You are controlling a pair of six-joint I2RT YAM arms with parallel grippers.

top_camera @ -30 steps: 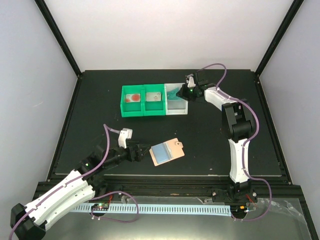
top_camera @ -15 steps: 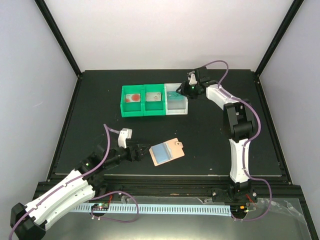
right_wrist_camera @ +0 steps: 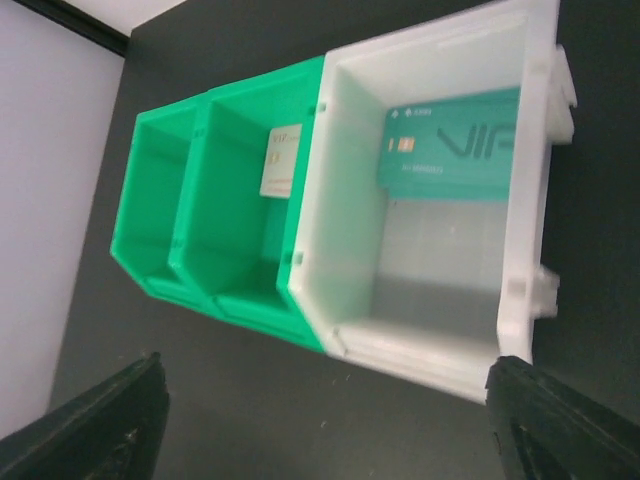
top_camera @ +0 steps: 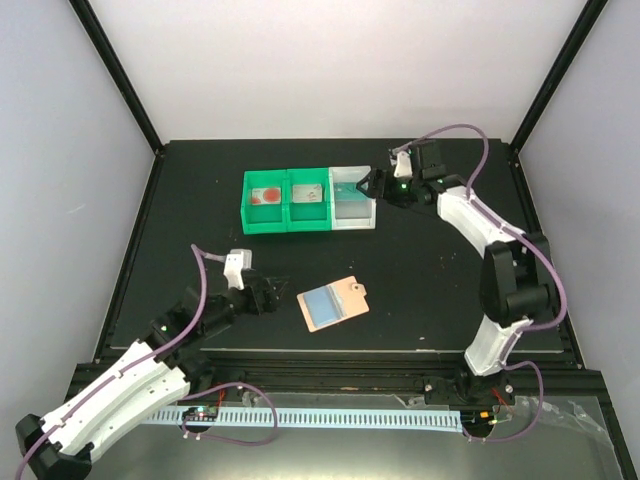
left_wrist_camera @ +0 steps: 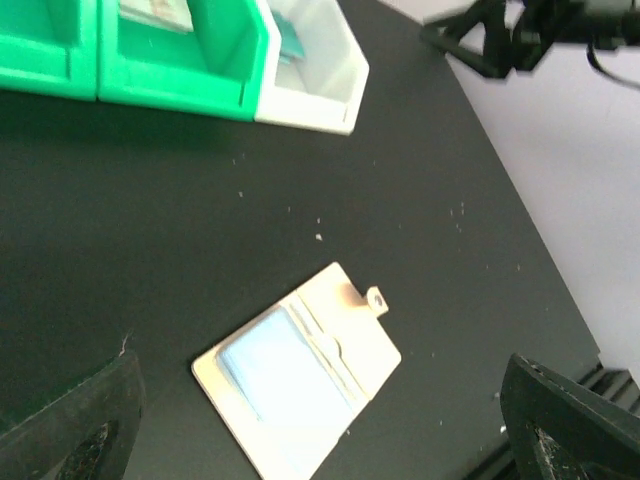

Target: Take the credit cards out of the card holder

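Right gripper [top_camera: 366, 187] extended level beside white bin [right_wrist_camera: 524, 210], fingers spread, empty, left gripper [top_camera: 272, 296] raised near card holder [top_camera: 333, 302], fingers wide apart, teal card [right_wrist_camera: 450, 145] in bin printed VIP

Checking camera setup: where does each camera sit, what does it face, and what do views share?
Top external: above and behind the arms, looking down on the table; both arms show, left gripper and right gripper.
Left wrist: on the left arm, facing down at the open holder and bins; own fingers at bottom corners.
Right wrist: on the right arm, facing into the white bin with a teal card; own fingers at bottom corners.
Shared: bins in all; holder in top and left wrist.
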